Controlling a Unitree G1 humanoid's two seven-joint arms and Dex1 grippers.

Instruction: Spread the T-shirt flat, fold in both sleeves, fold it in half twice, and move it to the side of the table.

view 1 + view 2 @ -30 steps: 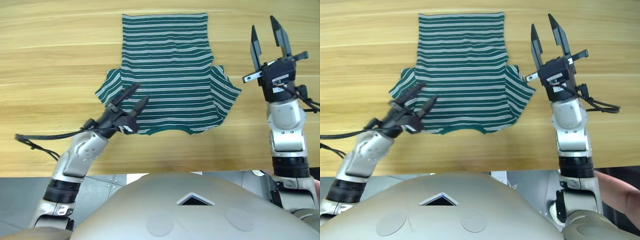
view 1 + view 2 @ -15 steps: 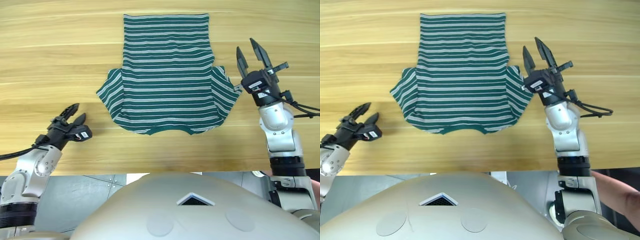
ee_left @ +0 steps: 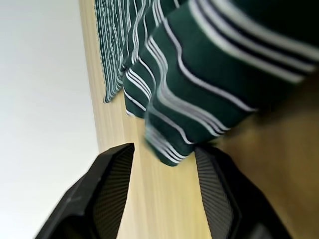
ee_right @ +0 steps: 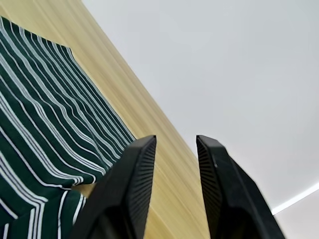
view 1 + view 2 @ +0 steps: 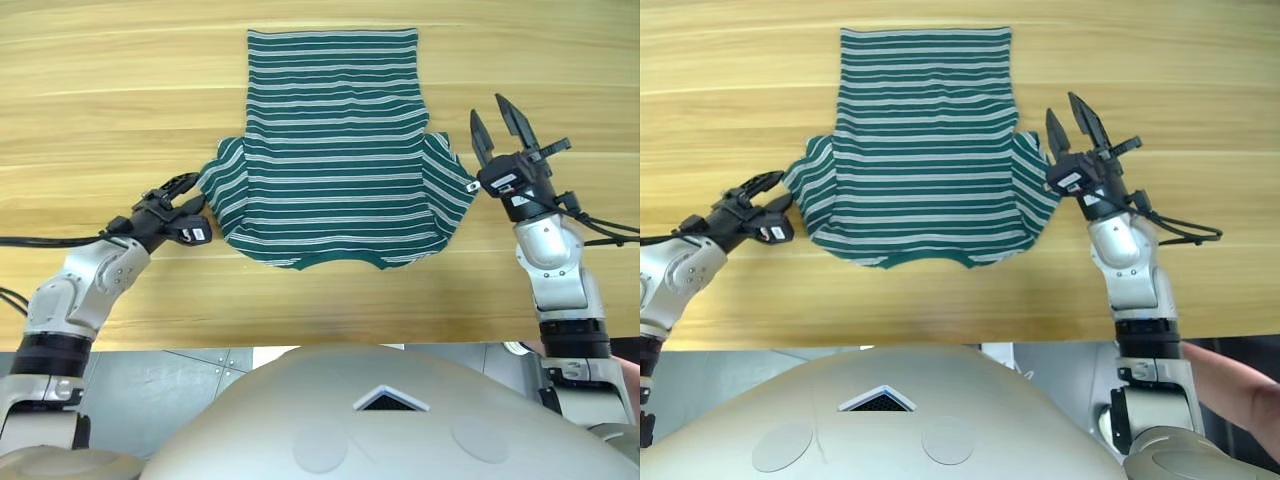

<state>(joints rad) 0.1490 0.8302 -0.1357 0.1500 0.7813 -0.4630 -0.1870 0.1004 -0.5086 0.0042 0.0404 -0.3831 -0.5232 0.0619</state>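
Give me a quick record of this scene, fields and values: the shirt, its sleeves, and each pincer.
T-shirt: green with white stripes, spread flat on the wooden table, collar toward the robot
Sleeves: left sleeve and right sleeve both out to the sides, not yet folded in
Left pincer: open, at the left sleeve's outer edge
Right pincer: open, beside the right sleeve's outer edge, fingertips pointing away from the robot
Task stage: spread done, sleeve folds not begun
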